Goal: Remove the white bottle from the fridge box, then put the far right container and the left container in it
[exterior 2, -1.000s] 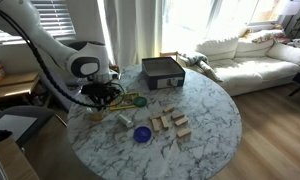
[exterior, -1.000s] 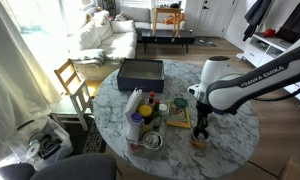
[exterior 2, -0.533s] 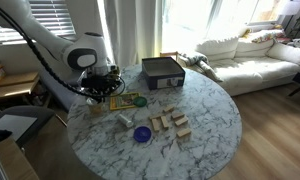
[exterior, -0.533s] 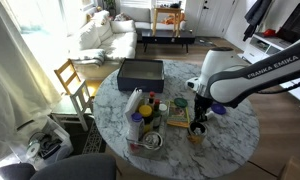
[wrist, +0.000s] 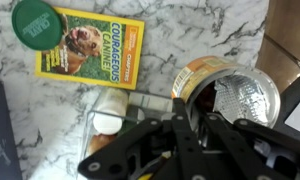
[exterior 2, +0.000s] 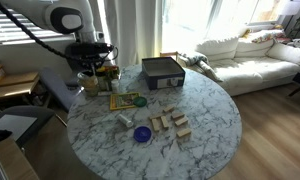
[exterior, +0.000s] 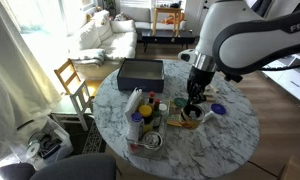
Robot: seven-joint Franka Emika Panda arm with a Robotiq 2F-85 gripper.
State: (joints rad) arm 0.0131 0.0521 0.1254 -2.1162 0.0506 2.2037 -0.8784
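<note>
A robot arm holds its hand above the round marble counter, near a yellow book. In the wrist view the fingers appear clamped on the rim of the round tin, which hangs clear of the counter. The white bottle lies on its side on the counter, apart from the hand.

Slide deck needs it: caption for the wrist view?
Gripper holding a gold tin above the marble table, near a yellow booklet and green lid.
</note>
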